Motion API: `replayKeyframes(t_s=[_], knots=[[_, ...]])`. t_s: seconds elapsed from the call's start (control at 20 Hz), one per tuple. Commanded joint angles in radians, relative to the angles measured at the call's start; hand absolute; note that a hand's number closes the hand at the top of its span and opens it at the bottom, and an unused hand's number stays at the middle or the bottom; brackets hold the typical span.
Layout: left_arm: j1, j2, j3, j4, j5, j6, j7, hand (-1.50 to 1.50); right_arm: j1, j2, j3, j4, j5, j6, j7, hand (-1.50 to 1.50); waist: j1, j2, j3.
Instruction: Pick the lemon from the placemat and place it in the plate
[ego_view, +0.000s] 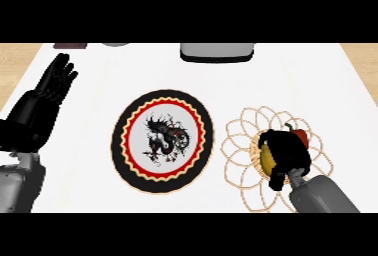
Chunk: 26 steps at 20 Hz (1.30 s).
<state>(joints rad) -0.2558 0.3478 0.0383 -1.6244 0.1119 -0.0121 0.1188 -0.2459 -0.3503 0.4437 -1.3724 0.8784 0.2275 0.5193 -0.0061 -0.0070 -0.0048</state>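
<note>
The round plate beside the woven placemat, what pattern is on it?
Black rim, red scalloped ring, black dragon centre; head view.

The counter (244, 85) is smooth, matt white, with pale wood grain showing at its 10 and 2 o'clock corners. The plate (162, 141) at centre looks like glazed ceramic: a black rim, a red and cream scalloped band, and a light grey middle with a black ink-like figure. At 4 o'clock the placemat (247, 150) looks like woven wicker, thin tan loops with open gaps. The lemon (267, 156) on it has a smooth yellow skin. Both hands, the left (46, 95) and the right (286, 152), look like matt black plastic; the forearms are smooth grey.
</note>
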Motion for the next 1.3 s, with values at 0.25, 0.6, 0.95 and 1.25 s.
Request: replayKeyframes(t_s=[0.25,0.6,0.95,1.25], knots=[[0.068,0.025,0.062,0.000,-0.006,0.032,0.007,0.00,0.467,0.018,-0.089,-0.236,0.131,-0.283,0.380,1.50,-0.132,-0.029,0.000],[0.098,0.000,0.031,-0.067,-0.002,0.022,0.007,0.00,0.798,0.043,0.127,-0.609,0.488,-0.476,0.549,1.50,-0.063,-0.016,0.002],[0.045,0.000,0.025,-0.022,-0.001,-0.005,-0.010,0.00,0.843,0.129,0.402,-0.892,0.781,-0.462,0.549,1.50,-0.025,-0.004,0.002],[-0.001,-0.024,0.005,-0.020,-0.021,0.017,0.014,0.00,0.712,0.316,0.622,-0.925,0.954,-0.419,0.516,1.50,-0.006,0.003,0.003]])
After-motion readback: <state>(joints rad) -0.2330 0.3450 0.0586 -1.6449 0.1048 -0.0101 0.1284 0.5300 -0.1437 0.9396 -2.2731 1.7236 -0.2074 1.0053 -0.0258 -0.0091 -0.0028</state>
